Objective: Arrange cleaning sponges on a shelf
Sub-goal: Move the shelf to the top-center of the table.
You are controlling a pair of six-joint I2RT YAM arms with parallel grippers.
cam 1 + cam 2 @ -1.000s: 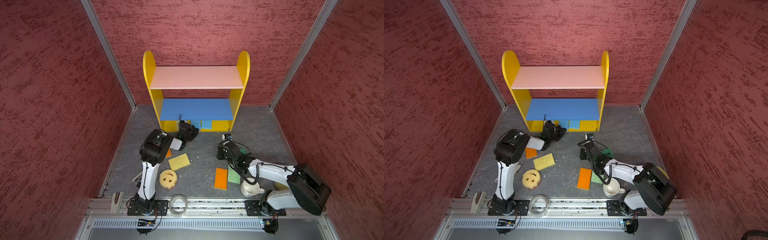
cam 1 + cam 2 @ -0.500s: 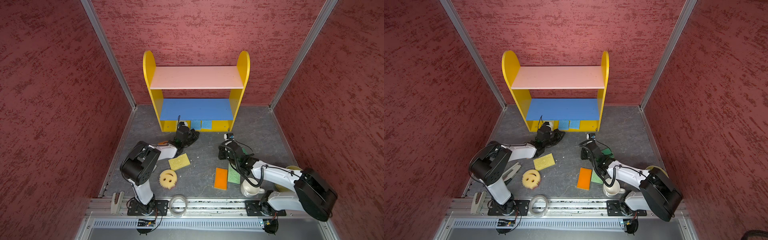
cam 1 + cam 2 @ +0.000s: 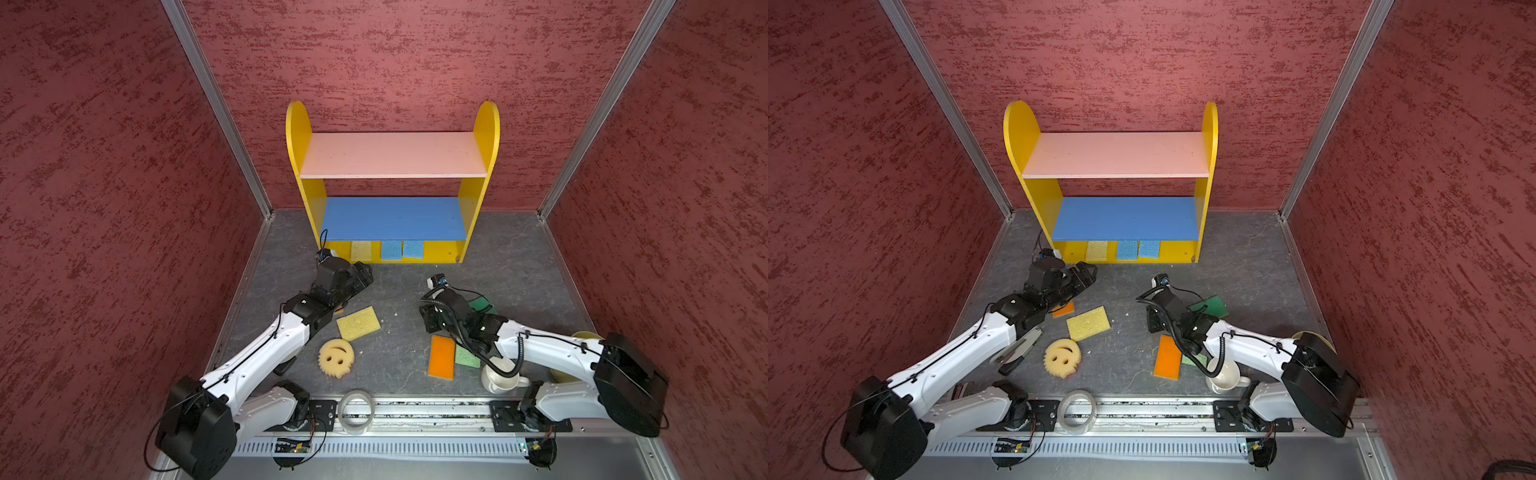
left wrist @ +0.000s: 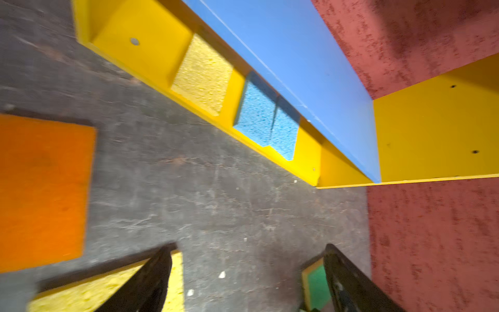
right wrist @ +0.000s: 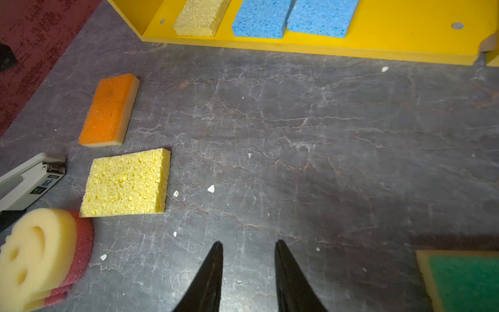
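Left gripper: jaws spread wide, nothing between them. Hangs over the bench just in front of the shelf, toward its left end. Under that arm: grey stapler and small orange sponge, the sponge mostly hidden in both top views. Next over, flat on the bench: smiley sponge, pink backing visible at its edge, and loose yellow sponge just beside it, apart from the shelf. Tape ring on the front rail. On the shelf's yellow base, in a row: shelved yellow sponge, then left blue sponge and right blue sponge, touching each other. Right of centre: large orange sponge and light green sponge edge to edge, the green one partly under the right arm. Right gripper: jaws parted only narrowly, gripping nothing, over bare bench. Dark green sponge just beside it. White mug near the front rail, under that arm.
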